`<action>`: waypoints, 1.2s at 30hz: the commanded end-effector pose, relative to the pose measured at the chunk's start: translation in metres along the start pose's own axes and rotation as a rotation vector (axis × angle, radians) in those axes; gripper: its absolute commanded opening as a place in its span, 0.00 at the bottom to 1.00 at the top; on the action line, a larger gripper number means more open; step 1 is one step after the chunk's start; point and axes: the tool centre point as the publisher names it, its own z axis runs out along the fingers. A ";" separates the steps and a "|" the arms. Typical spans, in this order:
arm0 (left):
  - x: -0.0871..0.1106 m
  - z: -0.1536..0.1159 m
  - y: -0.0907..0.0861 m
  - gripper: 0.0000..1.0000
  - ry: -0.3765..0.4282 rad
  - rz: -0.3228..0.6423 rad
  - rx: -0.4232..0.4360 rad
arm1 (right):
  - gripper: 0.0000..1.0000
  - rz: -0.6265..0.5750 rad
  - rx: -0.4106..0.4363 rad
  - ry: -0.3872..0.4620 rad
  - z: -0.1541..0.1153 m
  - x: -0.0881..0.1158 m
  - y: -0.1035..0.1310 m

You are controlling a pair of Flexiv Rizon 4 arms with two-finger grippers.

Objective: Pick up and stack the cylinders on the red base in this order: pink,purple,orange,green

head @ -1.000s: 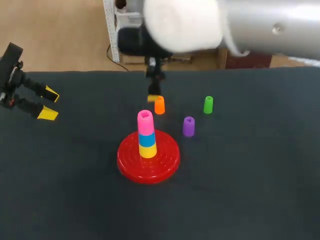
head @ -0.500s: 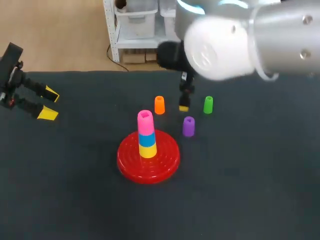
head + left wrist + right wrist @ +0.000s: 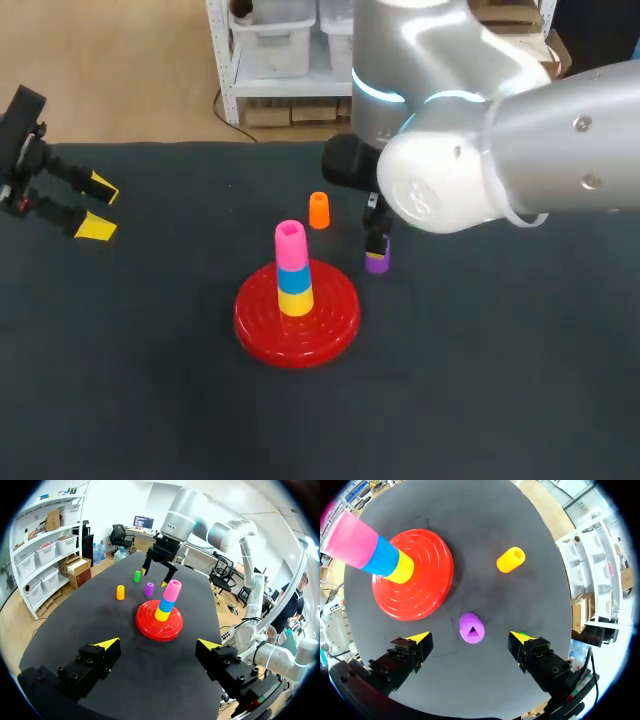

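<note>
The red base (image 3: 330, 322) carries a stack of yellow, blue and the pink cylinder (image 3: 291, 245) on top. My right gripper (image 3: 470, 637) hangs open straight above the upright purple cylinder (image 3: 471, 628), one yellow tip on either side and clear of it. From the head view the purple cylinder (image 3: 377, 263) shows only partly below the right gripper (image 3: 375, 243). Behind the base stands the orange cylinder (image 3: 319, 210). My right arm hides the green cylinder (image 3: 136, 576) in the head view. My left gripper (image 3: 100, 208) rests open and empty at the table's far left.
The bulky right arm (image 3: 470, 170) reaches over the table's back right. Bare dark tabletop (image 3: 150, 400) lies in front of the base and to both sides.
My right gripper has travelled from beside the orange cylinder to the right and then nearer, ending above the purple cylinder. The arm now covers the green cylinder. The left arm kept still.
</note>
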 end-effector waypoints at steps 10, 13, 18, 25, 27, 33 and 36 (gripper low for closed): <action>0.000 0.000 0.002 1.00 0.002 0.000 0.004 | 1.00 0.036 -0.095 0.039 0.011 -0.003 -0.005; 0.000 0.000 0.002 1.00 0.002 0.000 0.004 | 1.00 0.032 -0.094 0.040 0.012 -0.004 -0.006; 0.000 0.000 0.002 1.00 0.002 0.000 0.004 | 1.00 0.037 -0.094 0.036 0.012 -0.004 -0.006; 0.000 0.000 0.002 1.00 0.002 0.000 0.004 | 0.97 0.049 -0.104 0.029 0.016 -0.002 -0.001; 0.000 0.000 0.002 1.00 0.002 0.000 0.004 | 0.96 0.054 -0.105 0.030 0.018 -0.001 0.000; 0.000 0.000 0.002 1.00 0.002 0.000 0.004 | 0.57 0.064 -0.107 0.033 0.021 0.002 0.000; 0.000 0.000 0.002 1.00 0.002 0.000 0.004 | 0.38 0.069 -0.107 0.033 0.022 0.002 0.000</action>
